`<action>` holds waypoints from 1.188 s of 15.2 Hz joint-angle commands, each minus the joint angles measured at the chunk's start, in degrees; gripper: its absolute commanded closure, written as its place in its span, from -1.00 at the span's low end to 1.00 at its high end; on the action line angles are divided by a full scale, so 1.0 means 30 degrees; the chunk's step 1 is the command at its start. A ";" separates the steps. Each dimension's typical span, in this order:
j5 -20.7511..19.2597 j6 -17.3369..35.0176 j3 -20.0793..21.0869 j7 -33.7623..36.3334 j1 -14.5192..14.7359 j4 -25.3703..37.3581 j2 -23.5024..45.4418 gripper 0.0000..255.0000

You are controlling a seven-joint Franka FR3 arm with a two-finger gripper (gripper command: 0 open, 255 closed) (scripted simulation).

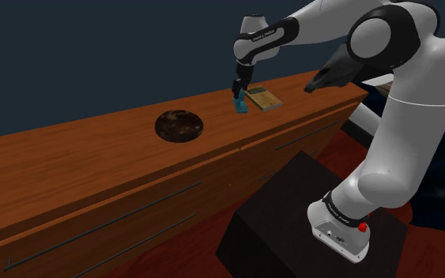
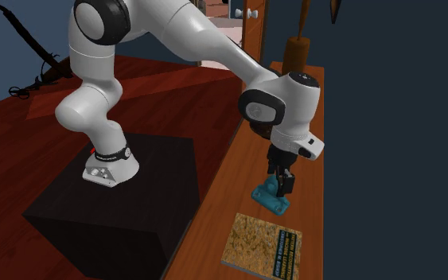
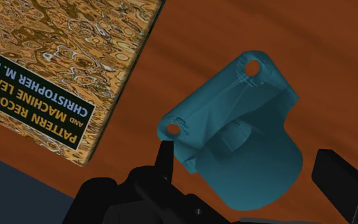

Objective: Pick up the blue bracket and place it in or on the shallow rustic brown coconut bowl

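1. your gripper [image 3: 247, 156] has its two black fingers [image 3: 336, 175] standing apart, with the teal-blue bracket [image 3: 234, 146] in the gap between them. a strip of bare wood shows between one finger and the part, so nothing is clamped yet. the finger nearer the book overlaps the flange edge, and you cannot tell whether it touches.
2. the bracket rests on the wooden countertop [image 1: 94, 140], near a corner of the textbook [image 3: 56, 70] whose front cover reads "pattern recognition and machine learning". they lie apart, with wood showing between them.
3. in the second exterior view the hand points straight down over the part. this looks like a pre-grasp stance, set to straddle the rounded body rather than the flat flange with its two holes. the body gives the fingers two opposing sides to press on.
4. the dark, mottled coconut bowl [image 1: 179, 125] sits on the same countertop. it is well apart from the bracket, toward the shoulder view's left, with plain wood between the two.
5. by my reading you are early in the task: the pick is lined up but not made. next comes closing the fingers. watch that the curved body does not twist or squirt out as you squeeze.
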 commanded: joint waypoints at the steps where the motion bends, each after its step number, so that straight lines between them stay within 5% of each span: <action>1: 0.0000 0.0000 0.0000 0.0000 0.0000 0.0000 0.0000 -1.00; 2: 0.0000 0.0000 0.0000 0.0000 0.0000 0.0000 0.0000 -1.00; 3: 0.0000 0.0000 0.0000 0.0000 0.0000 0.0000 0.0000 1.00; 18: -0.0119 -0.1278 -0.0061 0.0022 0.0050 0.0541 -0.0746 1.00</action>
